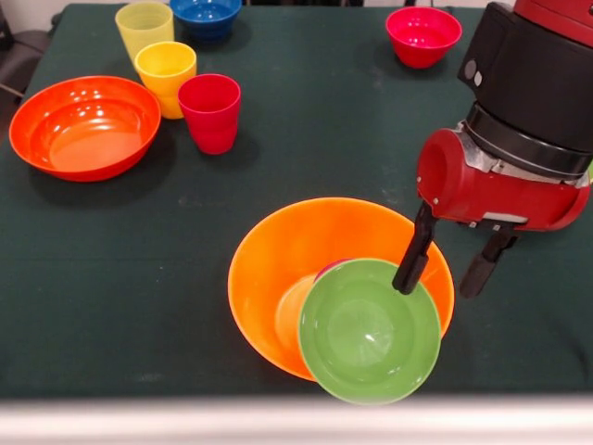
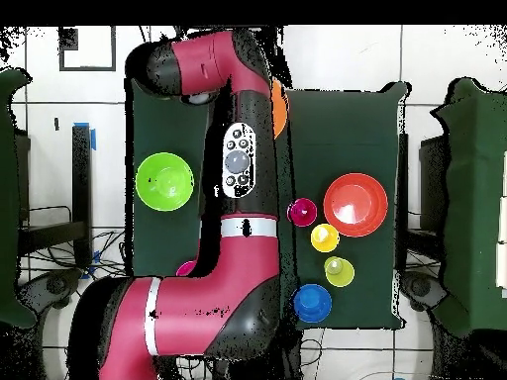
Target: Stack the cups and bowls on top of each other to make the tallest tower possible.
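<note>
The large yellow-orange bowl stands near the table's front edge. Inside it the small green bowl rests raised on something, of which only a purplish rim shows. My gripper hangs open over the big bowl's right rim. One finger reaches the green bowl's upper right edge and the other finger is outside the big bowl. At the far left stand the pale yellow cup, the yellow-orange cup and the red-pink cup. In the overhead view the arm hides the gripper.
The shallow orange-red bowl sits at the left, the blue bowl at the far edge and the small red-pink bowl at the far right. Only the overhead view shows the large green bowl, apart from the others.
</note>
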Tool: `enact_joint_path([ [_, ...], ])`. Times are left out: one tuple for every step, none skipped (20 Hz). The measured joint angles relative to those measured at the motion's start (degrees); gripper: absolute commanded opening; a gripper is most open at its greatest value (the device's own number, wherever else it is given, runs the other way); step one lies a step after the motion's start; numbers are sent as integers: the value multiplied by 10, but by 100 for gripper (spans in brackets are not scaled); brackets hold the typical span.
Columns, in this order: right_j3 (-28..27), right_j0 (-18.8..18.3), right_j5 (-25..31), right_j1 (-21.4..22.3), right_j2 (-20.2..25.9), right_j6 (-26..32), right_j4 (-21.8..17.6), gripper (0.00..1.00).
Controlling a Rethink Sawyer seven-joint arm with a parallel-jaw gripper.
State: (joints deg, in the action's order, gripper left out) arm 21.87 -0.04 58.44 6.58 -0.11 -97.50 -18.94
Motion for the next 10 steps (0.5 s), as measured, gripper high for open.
enact_joint_path([
  [-2, 0, 0, 0, 0, 0, 0, 100],
  [-4, 0, 0, -1, 0, 0, 0, 100],
  [-6, 0, 0, -1, 0, 0, 0, 100],
  [-7, 0, 0, -1, 0, 0, 0, 100],
  [-10, 0, 0, -1, 0, 0, 0, 100],
  [-12, 0, 0, -2, 0, 0, 0, 100],
  [-14, 0, 0, -2, 0, 0, 0, 100],
  [-15, 0, 0, -3, 0, 0, 0, 100],
  [-16, 0, 0, -3, 0, 0, 0, 100],
  [-17, -1, 0, -4, 0, 0, 1, 100],
])
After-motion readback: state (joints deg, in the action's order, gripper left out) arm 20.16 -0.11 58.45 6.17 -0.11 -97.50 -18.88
